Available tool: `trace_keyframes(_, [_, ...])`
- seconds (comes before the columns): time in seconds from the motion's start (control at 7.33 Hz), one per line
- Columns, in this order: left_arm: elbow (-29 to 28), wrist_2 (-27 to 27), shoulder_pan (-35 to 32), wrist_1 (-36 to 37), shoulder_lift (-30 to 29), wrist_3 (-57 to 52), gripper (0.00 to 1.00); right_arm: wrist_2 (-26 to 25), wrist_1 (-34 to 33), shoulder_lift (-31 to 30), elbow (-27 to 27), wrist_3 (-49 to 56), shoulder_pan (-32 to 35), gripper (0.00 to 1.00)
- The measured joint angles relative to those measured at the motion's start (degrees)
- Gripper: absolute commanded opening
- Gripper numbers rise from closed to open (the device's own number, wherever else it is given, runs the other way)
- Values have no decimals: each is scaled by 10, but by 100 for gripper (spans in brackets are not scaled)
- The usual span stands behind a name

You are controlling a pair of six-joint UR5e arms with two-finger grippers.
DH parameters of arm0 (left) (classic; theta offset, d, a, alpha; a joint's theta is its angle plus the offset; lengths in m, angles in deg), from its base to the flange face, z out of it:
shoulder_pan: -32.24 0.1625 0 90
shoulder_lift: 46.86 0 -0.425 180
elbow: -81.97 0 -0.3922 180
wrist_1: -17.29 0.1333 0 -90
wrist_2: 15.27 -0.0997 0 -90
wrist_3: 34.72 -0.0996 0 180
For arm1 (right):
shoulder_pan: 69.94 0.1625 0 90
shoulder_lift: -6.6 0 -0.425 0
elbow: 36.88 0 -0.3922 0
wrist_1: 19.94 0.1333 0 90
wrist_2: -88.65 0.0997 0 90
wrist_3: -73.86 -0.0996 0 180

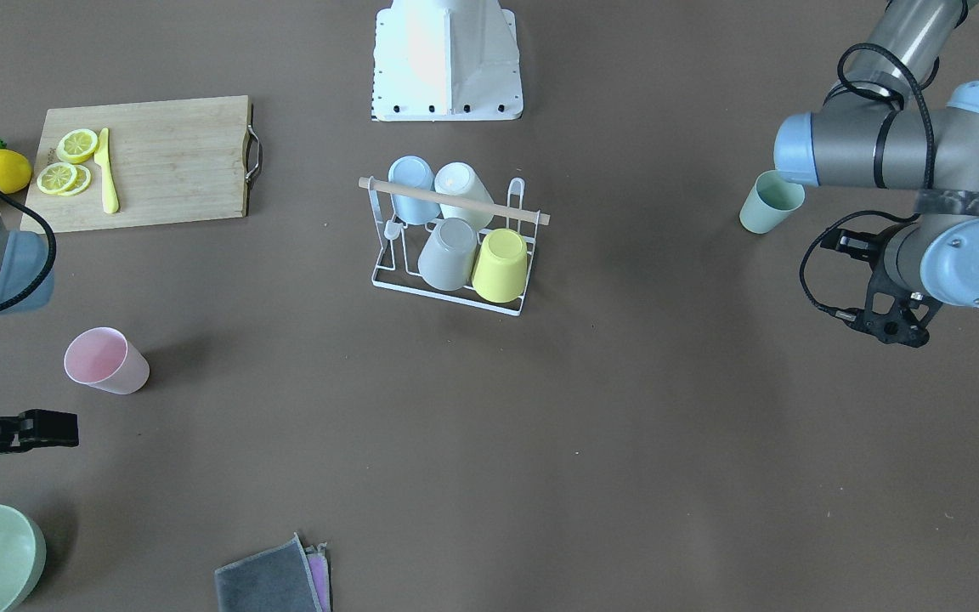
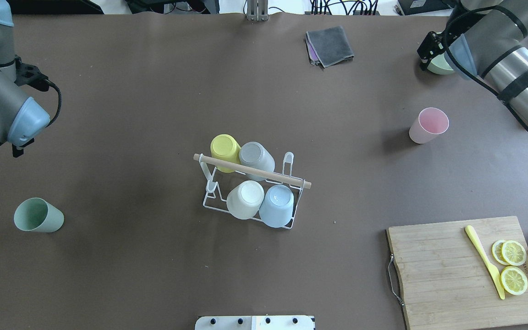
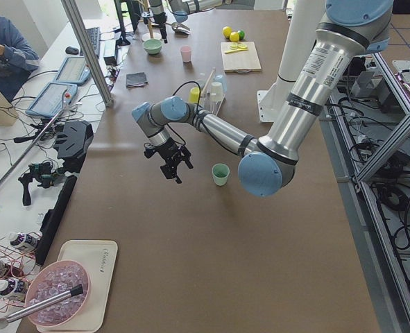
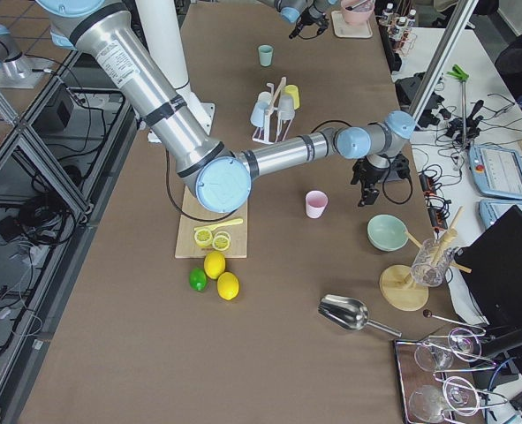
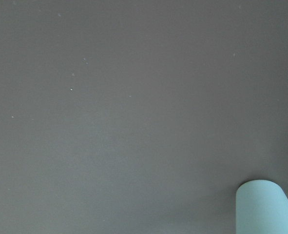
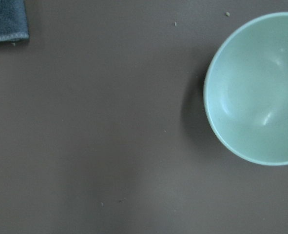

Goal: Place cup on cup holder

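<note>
The cup holder [image 2: 291, 180], a white wire rack with a wooden rod [image 1: 506, 212], stands mid-table. It holds several upturned cups: yellow, grey, white and light blue. A green cup [image 2: 38, 215] stands upright on the robot's left side, and its base shows in the left wrist view [image 5: 263, 207]. A pink cup [image 2: 428, 125] stands upright on the right side. My left gripper [image 3: 174, 168] hovers open and empty near the green cup [image 1: 770, 202]. My right gripper [image 4: 366, 193] hovers open and empty beyond the pink cup [image 1: 105, 360], beside a bowl.
A green bowl [image 6: 256, 92] sits under the right gripper. A folded grey cloth [image 2: 330, 46] lies at the table's far edge. A wooden cutting board [image 2: 447, 270] with lemon slices and a yellow knife sits near right, with whole lemons beside it. The robot base [image 1: 447, 59] is on the near side of the rack.
</note>
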Motion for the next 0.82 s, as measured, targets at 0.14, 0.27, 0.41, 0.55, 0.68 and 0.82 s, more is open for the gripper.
trace_keyframes(0.14, [-26, 1, 10, 1, -9, -20, 98, 1, -1, 32, -49, 17, -1, 100])
trace_keyframes(0.27, [-44, 1, 20, 2, -22, -28, 98, 1, -3, 58, -97, 49, -2, 100])
trace_keyframes(0.41, [-62, 1, 24, 8, -40, -30, 98, 1, -8, 76, -134, 74, -6, 100])
trace_keyframes(0.55, [-85, 0, 26, 17, -64, -31, 98, 1, -22, 89, -157, 86, -18, 100])
trace_keyframes(0.68, [-105, 0, 28, 26, -82, -32, 98, 1, -46, 101, -171, 90, -29, 100])
trace_keyframes(0.82, [-121, 0, 34, 35, -94, -32, 98, 2, -74, 111, -179, 92, -37, 100])
